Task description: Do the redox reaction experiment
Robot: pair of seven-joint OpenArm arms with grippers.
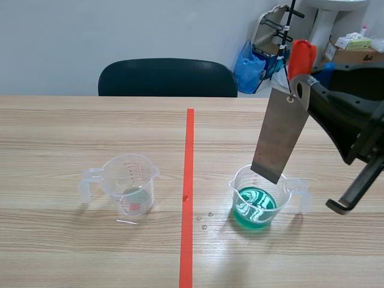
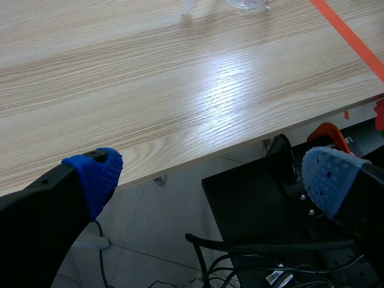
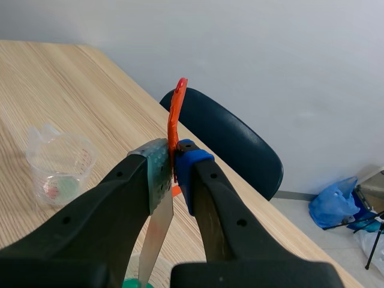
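Note:
A grey metal strip with an orange-red tag hangs from my right gripper, which is shut on its top end. The strip's lower end dips just inside the rim of a clear beaker holding blue-green liquid, right of the tape line. In the right wrist view the strip runs down between my fingers and the tag sticks up above them. A second clear beaker, with a small reddish bit and a greenish patch at its bottom, stands left of the line and shows as well in the right wrist view. My left gripper is open, off the table's near edge.
An orange-red tape line splits the wooden table. A few small drops lie near the line. A dark chair stands behind the table. Boxes and a blue bag sit at the far right. Under my left gripper are cables and floor.

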